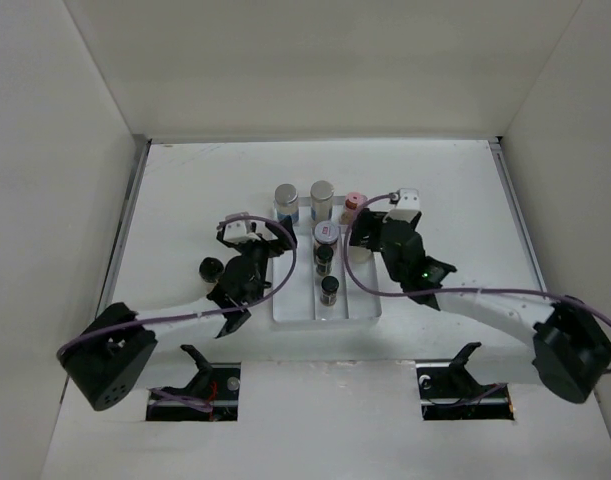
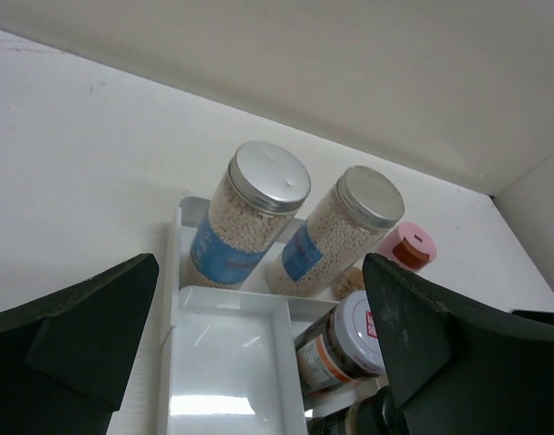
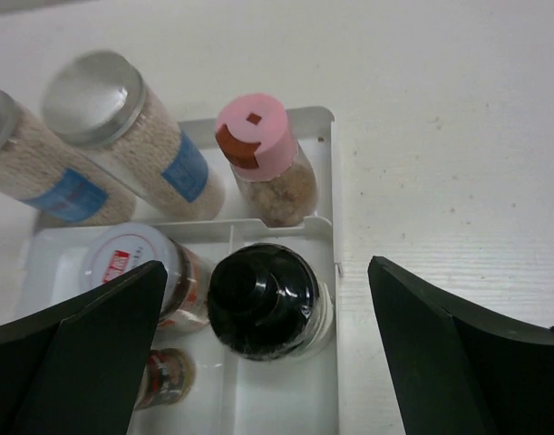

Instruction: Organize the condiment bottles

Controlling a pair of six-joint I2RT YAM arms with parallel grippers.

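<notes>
Left wrist: left gripper [image 2: 260,263] spread, empty; right gripper [image 3: 267,265] likewise; seemingly seven condiment bottles [image 2: 255,210].

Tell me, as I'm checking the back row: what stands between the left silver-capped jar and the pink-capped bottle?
The other silver-capped jar, shown in the top view.

In one white divided plastic tray [image 1: 290,298]: two tall clear silver-capped jars with blue labels [image 2: 254,217] [image 2: 335,231] at the far end, one pink-capped clear bottle [image 3: 258,154], one white-lidded jar [image 3: 136,263], one black-capped dark bottle [image 3: 263,294], two small dark bottles [image 1: 325,256] [image 1: 329,290] nearer
</notes>
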